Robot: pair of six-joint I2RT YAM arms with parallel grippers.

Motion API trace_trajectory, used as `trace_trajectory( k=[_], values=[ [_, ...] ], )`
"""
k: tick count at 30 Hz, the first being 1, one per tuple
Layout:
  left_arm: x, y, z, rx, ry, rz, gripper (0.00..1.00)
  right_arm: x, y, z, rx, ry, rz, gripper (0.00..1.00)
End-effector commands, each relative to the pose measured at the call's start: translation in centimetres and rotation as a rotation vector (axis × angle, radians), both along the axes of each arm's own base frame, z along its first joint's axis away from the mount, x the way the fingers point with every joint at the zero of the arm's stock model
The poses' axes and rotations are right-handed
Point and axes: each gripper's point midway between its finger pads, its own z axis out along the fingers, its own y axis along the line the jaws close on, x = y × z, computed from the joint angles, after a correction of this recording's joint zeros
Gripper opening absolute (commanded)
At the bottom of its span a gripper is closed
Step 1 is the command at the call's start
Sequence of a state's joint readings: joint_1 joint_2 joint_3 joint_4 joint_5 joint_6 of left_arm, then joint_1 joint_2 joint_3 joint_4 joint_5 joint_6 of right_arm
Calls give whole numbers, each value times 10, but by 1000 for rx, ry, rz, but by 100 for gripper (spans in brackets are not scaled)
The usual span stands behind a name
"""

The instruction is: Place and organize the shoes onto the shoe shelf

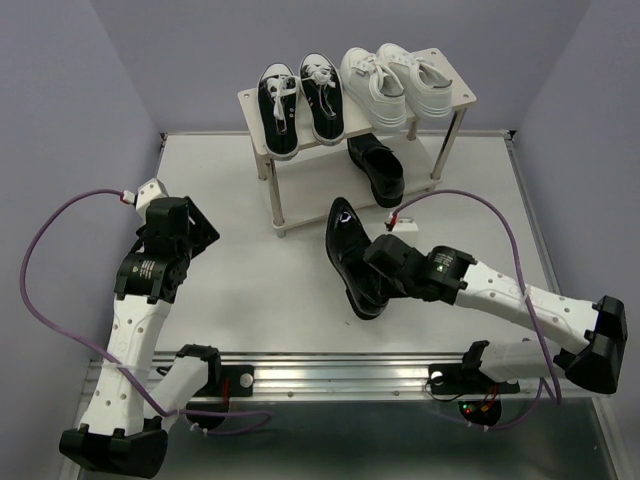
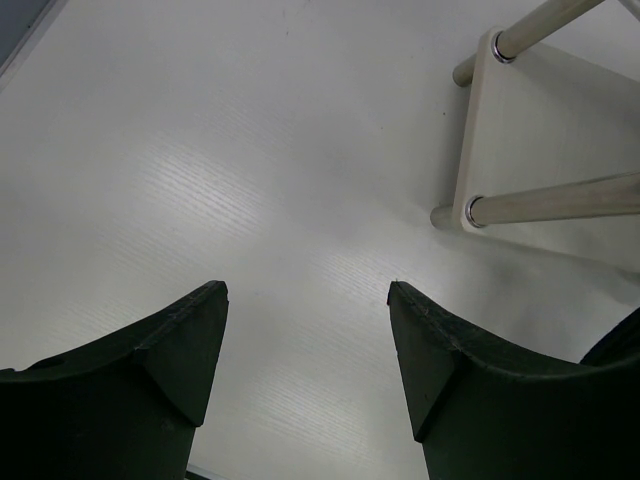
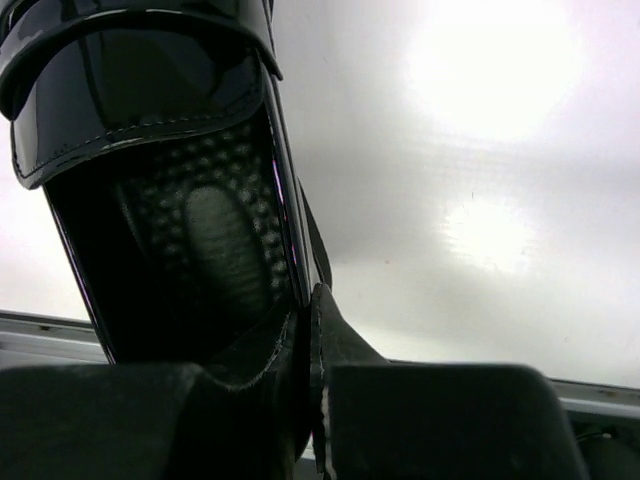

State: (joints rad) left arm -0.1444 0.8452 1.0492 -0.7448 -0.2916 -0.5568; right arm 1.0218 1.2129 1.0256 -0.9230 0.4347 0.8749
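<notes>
From above, the loafer (image 1: 350,250) is held above the table (image 1: 240,300), toe aimed at the shoe shelf (image 1: 252,118) and heel toward the right claw (image 1: 375,268), the nearer one. The left claw (image 1: 203,228) hangs well apart. Its wrist view shows the fingers (image 2: 190,330) spread and empty. The right wrist view shows the jaws pinched on the loafer's heel wall.

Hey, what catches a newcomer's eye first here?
The right gripper, shut on the side wall of a glossy black loafer held above the table before the shelf. The other loafer sits on its lower tier, while black canvas sneakers and white sneakers fill the top.
</notes>
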Motion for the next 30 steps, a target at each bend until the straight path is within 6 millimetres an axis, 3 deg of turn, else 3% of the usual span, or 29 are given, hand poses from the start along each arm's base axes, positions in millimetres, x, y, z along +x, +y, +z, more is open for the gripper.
trace_trajectory(
  k=[1, 5, 13, 20, 30],
  values=[
    [2, 2, 10, 12, -30, 2, 76, 30, 7, 70, 24, -188, 23, 1],
    [4, 1, 7, 11, -31, 1, 76, 46, 11, 96, 10, -225, 10, 1],
    [1, 2, 11, 14, -34, 4, 76, 106, 3, 90, -68, -251, -51, 1],
    [0, 6, 18, 31, -41, 10, 76, 158, 11, 113, -18, -389, -64, 1],
    [-1, 3, 14, 10, -37, 6, 76, 222, 25, 107, 38, -437, -98, 1]
  ],
)
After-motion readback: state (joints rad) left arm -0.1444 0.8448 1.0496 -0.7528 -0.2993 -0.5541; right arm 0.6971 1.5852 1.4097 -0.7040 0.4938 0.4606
